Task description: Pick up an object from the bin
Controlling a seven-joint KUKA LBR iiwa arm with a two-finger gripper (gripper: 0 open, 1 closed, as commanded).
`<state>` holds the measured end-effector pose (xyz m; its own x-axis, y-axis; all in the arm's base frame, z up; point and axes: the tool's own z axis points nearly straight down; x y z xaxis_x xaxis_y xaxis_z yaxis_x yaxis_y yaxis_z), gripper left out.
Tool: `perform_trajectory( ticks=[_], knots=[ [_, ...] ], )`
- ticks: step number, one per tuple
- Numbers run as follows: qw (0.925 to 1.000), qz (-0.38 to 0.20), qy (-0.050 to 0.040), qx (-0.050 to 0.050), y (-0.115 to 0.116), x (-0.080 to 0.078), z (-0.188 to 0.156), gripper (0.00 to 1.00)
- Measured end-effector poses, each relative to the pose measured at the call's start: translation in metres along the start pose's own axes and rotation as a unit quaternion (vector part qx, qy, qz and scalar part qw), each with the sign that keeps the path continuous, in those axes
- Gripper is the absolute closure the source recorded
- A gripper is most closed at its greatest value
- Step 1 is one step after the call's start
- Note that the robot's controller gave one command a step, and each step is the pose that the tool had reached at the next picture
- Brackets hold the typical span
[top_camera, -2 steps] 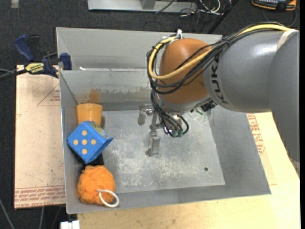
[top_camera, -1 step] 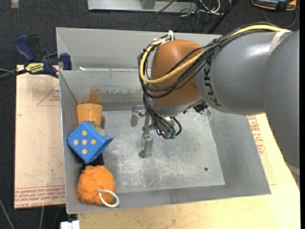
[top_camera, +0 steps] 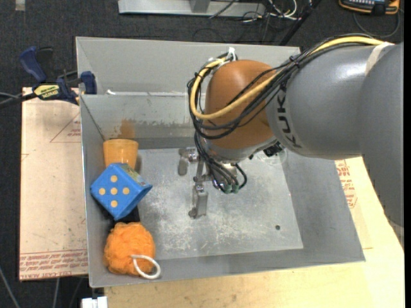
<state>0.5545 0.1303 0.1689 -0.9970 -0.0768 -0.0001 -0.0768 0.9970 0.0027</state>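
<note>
Two metal fingers (top_camera: 199, 201) of the hand (top_camera: 191, 188) stand apart from each other, fairly wide, with nothing between them. The hand hangs over bare, scuffed floor near the middle of the grey metal bin (top_camera: 257, 226); whether its tips touch the floor I cannot tell. It sits below a rounded orange cover (top_camera: 237, 101) on the wrist, with yellow and black cables (top_camera: 207, 111) looped round that cover. The thick grey robot arm (top_camera: 340, 101) comes in from the right.

Several loose things lie in a line along the bin's left wall, all well to the left of the hand. Nearest to it is a blue foam die with yellow dots (top_camera: 117, 192), tipped onto an edge, showing a face of five dots. Just behind the die, toward the far left corner, stands an orange plastic cup (top_camera: 120, 153), upright and touching or nearly touching the die. In front of the die, in the near left corner, sits an orange fuzzy puff (top_camera: 127, 248) with a white cord loop (top_camera: 146, 266) lying at its lower right side. The die rests close against the puff.
</note>
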Motion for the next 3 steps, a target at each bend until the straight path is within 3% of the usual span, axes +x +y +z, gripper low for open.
perform_trajectory(
  ticks=[1, 2, 3],
  knots=[
    [0.9990, -0.044, 0.0003, 0.000, 0.018, 0.007, 0.020, 0.00],
    [0.9922, -0.125, -0.0018, -0.001, 0.028, -0.004, 0.036, 0.00],
    [0.9993, -0.037, -0.0007, 0.000, 0.044, 0.009, 0.045, 0.00]
  ],
)
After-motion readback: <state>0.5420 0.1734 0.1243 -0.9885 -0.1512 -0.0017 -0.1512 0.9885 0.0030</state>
